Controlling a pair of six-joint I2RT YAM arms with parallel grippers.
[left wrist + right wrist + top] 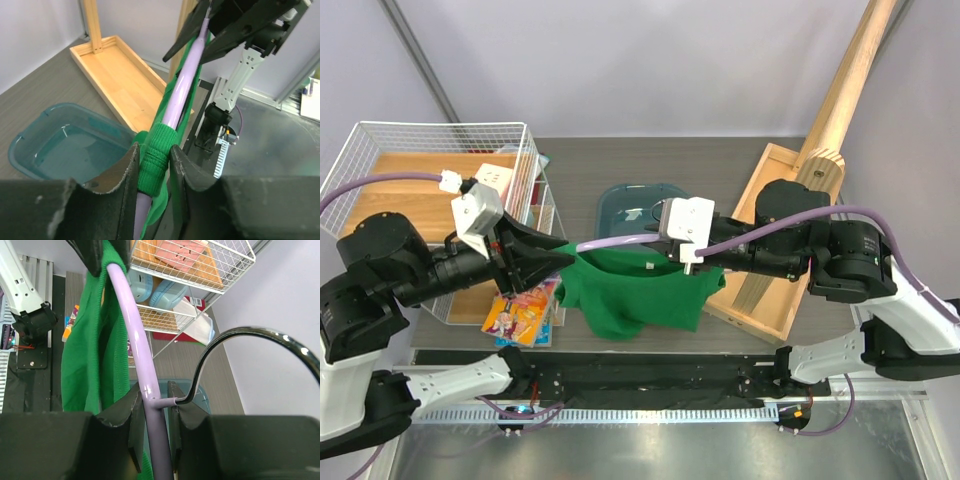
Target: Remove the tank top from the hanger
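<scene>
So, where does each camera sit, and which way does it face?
Top external: above, behind the robot, looking down on the table; shows both arms, left gripper, right gripper.
Left wrist: on the left arm, facing the right arm; its fingers pinch the bright green fabric tank top on the thin lilac hanger.
Right wrist: on the right arm, facing the white wire basket; its fingers clamp the hanger.
Shared: both wrist views show hanger and tank top, from opposite directions.
</scene>
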